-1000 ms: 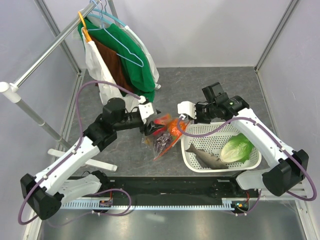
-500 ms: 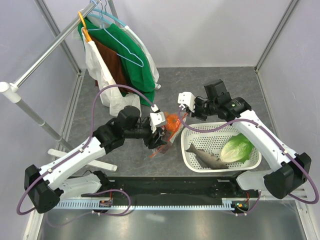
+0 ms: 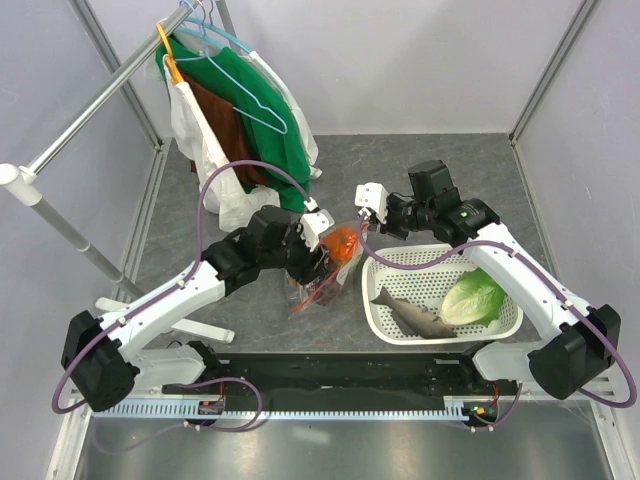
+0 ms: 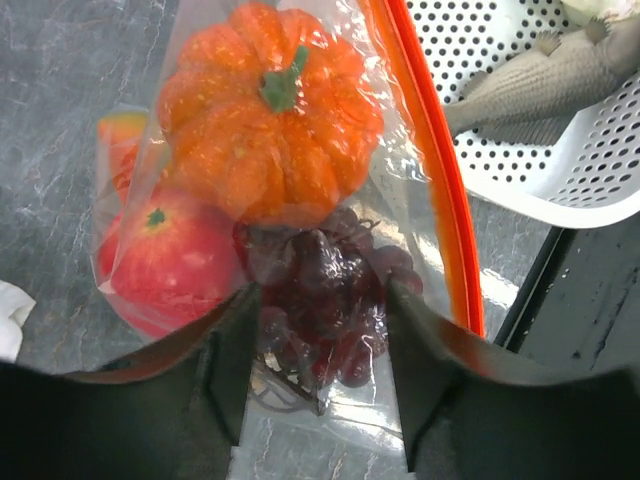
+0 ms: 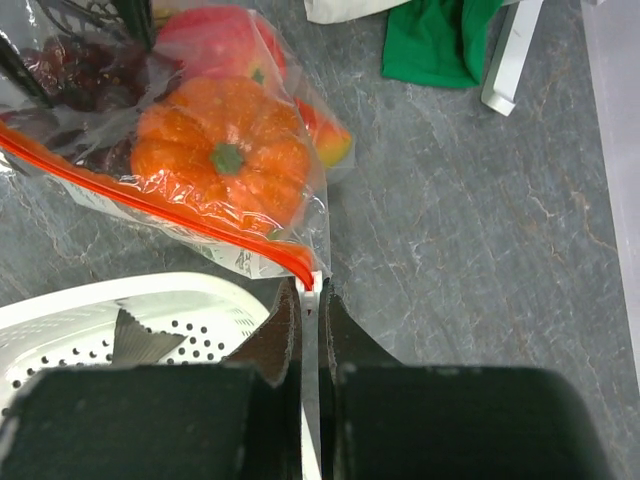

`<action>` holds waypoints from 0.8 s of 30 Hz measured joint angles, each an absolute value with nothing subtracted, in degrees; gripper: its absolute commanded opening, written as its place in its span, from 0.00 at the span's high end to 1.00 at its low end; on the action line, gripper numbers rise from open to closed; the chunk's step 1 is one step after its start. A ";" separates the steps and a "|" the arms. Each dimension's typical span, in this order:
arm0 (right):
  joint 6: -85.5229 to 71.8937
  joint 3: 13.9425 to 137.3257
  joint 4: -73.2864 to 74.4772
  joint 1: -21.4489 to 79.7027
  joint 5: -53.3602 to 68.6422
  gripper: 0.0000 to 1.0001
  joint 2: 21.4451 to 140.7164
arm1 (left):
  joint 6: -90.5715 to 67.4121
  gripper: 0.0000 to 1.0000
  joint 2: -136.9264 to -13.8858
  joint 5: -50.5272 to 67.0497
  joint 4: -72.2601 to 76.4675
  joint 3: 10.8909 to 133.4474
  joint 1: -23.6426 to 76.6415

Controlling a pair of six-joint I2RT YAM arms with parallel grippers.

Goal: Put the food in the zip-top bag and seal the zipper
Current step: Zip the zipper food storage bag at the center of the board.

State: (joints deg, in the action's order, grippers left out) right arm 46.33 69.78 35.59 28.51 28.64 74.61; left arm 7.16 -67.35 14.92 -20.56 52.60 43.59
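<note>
From above: the zip-top bag (image 3: 342,245) sits mid-table, just left of the basket (image 3: 440,338) (fish (image 3: 410,314) and lettuce (image 3: 472,298) inside).
Left wrist: the left pincer (image 4: 320,300) stands spread astride the bagged grapes (image 4: 330,260).
Right wrist: the right pincer (image 5: 310,300) is clamped on the bag's corner, at the end of the zipper (image 5: 150,200).

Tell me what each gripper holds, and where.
Right gripper pinches the zip-top bag at the end of its zipper. Left gripper straddles the bag's bottom; grip cannot be told.
</note>
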 measured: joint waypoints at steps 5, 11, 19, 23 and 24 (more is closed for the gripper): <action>46.26 69.76 33.47 28.51 28.95 1.00 74.61 | 5.43 0.80 -69.36 16.73 -20.78 53.74 42.72; 45.60 69.76 30.57 28.53 29.32 1.00 75.20 | 4.23 0.43 -68.97 20.34 -20.84 54.15 42.37; 44.49 68.88 25.93 28.53 34.63 0.99 75.66 | 25.93 0.32 -53.15 36.86 -20.95 51.92 41.87; 44.21 68.75 24.56 28.56 38.68 0.98 76.18 | 51.72 0.31 -48.97 43.31 -30.06 53.49 41.95; 44.23 68.75 24.23 28.58 39.46 0.98 76.36 | 58.26 0.31 -49.54 43.79 -32.93 54.50 42.00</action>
State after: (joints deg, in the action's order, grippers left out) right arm 44.23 68.75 24.23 28.58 39.46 76.36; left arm 58.26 -49.54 43.79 -32.93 54.50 42.00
